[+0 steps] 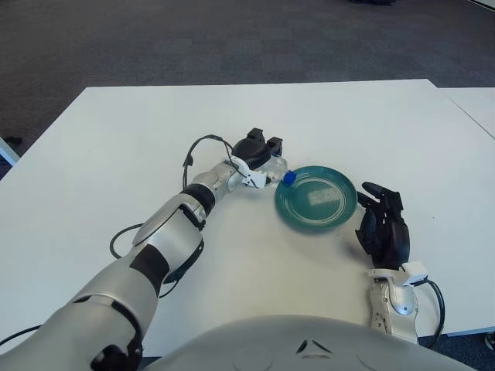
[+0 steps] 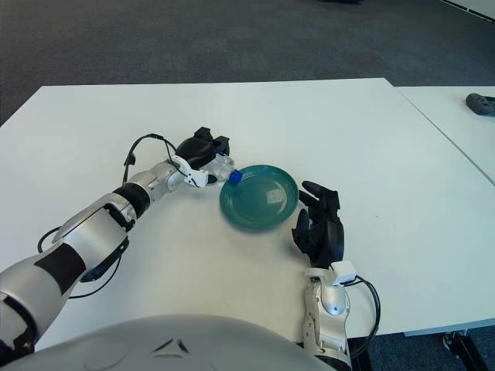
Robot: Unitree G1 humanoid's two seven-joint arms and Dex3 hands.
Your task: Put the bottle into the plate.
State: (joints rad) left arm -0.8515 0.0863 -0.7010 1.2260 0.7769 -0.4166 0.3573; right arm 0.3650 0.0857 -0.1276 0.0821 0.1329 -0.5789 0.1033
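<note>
A teal plate [image 1: 336, 212] sits on the white table, right of centre. My left hand [image 1: 260, 153] reaches to the plate's left rim and is shut on a small clear bottle [image 1: 278, 167]. Its blue cap [image 1: 288, 178] points over the plate's edge. The bottle also shows in the right eye view [image 2: 224, 164], mostly hidden by the fingers. My right hand [image 1: 384, 228] shows just right of the plate, fingers relaxed and holding nothing.
The white table [image 1: 155, 139] spreads wide to the left and back. A second white table stands at the far right with a dark object [image 2: 480, 103] on it. A black cable [image 1: 203, 145] loops off my left wrist.
</note>
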